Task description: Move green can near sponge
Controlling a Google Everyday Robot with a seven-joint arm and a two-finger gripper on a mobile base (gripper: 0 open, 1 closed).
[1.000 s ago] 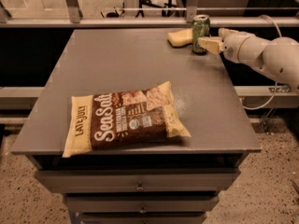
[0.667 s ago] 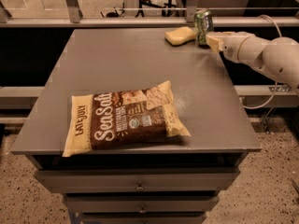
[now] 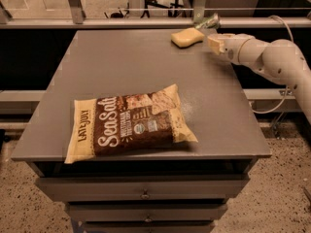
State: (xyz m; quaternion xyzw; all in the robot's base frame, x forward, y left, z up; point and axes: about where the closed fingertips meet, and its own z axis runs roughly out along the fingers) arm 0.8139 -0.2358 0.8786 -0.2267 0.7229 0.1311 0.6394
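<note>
The green can (image 3: 209, 21) is at the table's far edge, just right of and behind the sponge, and it leans over instead of standing upright. The pale yellow sponge (image 3: 187, 37) lies flat at the back of the grey table (image 3: 146, 67). My gripper (image 3: 215, 41), on the end of the white arm (image 3: 272, 62) that comes in from the right, is just right of the sponge and just in front of the can. I cannot tell whether it touches the can.
A large brown-and-cream Sea Salt chip bag (image 3: 129, 123) lies on the front half of the table. A metal rail (image 3: 146, 22) runs behind the table's back edge. Drawers (image 3: 146, 194) sit below the tabletop.
The can has shifted slightly toward the back edge and gone from upright to leaning. The gripper has moved a little back and left along with it. The sponge and chip bag have not moved.
</note>
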